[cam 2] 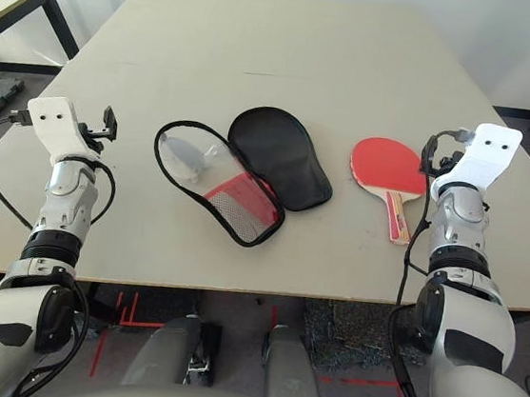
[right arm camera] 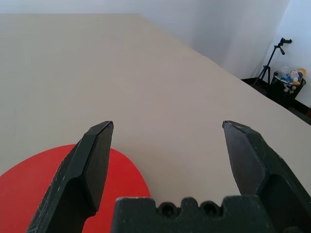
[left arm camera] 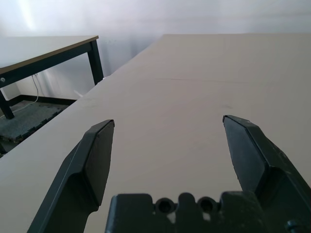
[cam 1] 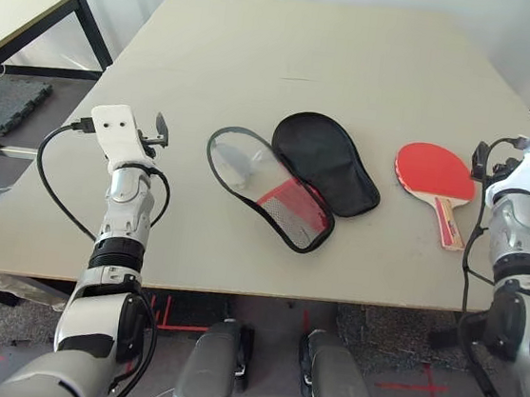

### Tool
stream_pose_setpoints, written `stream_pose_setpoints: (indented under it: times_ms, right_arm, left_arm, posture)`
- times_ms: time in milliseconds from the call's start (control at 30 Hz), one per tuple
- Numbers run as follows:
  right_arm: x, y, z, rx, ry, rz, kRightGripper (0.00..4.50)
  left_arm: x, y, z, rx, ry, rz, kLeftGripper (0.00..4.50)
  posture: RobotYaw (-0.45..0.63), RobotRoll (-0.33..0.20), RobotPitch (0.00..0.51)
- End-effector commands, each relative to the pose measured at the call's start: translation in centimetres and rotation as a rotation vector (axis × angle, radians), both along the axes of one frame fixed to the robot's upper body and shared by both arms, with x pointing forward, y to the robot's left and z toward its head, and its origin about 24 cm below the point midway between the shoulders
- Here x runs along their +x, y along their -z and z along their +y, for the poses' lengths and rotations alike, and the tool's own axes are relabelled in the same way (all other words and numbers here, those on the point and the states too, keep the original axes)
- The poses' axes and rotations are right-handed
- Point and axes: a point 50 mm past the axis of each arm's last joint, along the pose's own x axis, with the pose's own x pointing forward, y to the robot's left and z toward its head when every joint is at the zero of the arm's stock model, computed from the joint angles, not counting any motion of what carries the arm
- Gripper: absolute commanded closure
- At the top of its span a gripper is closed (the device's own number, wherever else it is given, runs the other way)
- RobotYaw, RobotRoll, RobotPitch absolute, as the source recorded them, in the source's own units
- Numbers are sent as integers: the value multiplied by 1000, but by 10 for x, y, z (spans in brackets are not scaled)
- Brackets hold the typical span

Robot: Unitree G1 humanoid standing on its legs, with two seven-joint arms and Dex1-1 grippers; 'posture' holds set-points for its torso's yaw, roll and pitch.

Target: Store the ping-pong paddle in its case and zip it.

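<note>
In the middle of the frame, have the case (cam 1: 290, 211) lying unzipped and spread on the pale table (cam 1: 263, 50): clear window and red-and-mesh part toward the lower left, black half (cam 1: 322, 157) against it toward the upper right. Can make out something whitish (cam 1: 235, 162) at the window, but cannot tell what. Right of centre, see the ping-pong paddle (cam 1: 434, 168) flat on the table, apart from the case, with red rubber up and pale handle (cam 1: 449, 224) pointing toward the bottom of the frame, tilted slightly right. At the left of the frame, find the left gripper (left arm camera: 168, 119) released, with fingers wide apart and nothing between them. At the right, find the right gripper (right arm camera: 168, 122) released too, spread just as wide and empty, near the paddle's red face. Toward the upper left corner, notice a second table (cam 1: 29, 4) with dark legs.
</note>
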Motion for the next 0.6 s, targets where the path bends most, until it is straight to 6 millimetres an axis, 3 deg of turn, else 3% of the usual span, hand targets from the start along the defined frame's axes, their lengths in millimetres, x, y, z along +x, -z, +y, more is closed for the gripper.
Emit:
stream_pose_setpoints:
  times_ms: [33, 367, 600]
  right_arm:
    - [1, -3, -1, 4, 1, 2, 35]
    - [11, -17, 11, 1, -63, -15, 35]
    - [13, -32, 28, 28, -127, 129, 35]
  left_arm:
    - [1, -3, -1, 6, -4, -14, 0]
    - [8, -17, -3, 26, 76, -42, 0]
    - [18, -54, 2, 83, 266, -85, 0]
  posture:
    - [39, 0, 62]
    - [1, 0, 63]
    - [9, 0, 81]
